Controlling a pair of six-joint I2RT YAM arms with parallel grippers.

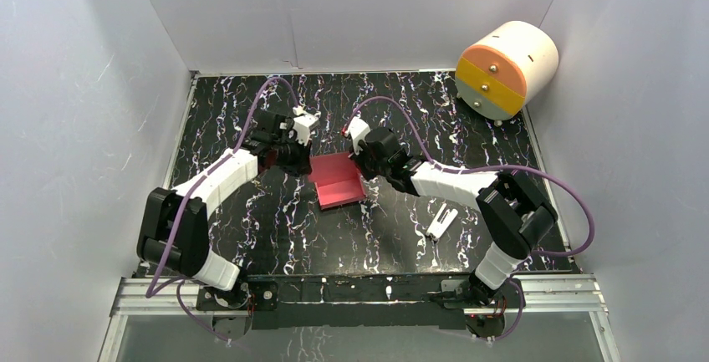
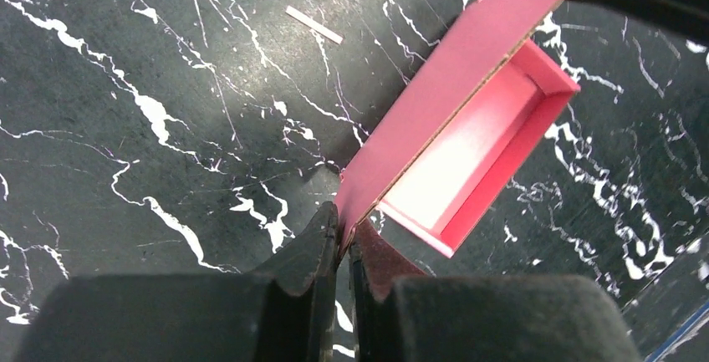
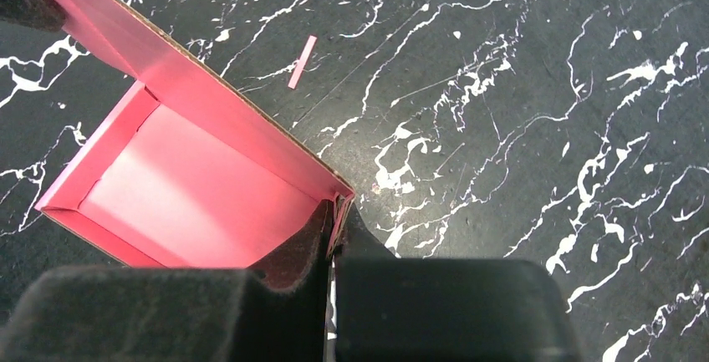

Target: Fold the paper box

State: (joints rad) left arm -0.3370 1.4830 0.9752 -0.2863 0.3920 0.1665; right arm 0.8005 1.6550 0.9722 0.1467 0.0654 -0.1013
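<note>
Overhead view from behind, wrist views close, facing down, all sharing the paper box (image 1: 337,181)

I log the left arm (image 1: 219,180) and right arm (image 1: 456,182) stretched forward and angled inward, wrists close together. The left gripper (image 2: 343,230) pinches one end of a raised paper box (image 1: 338,183) wall, fingers tight together; the right gripper (image 3: 333,216) pinches the other end.
</note>
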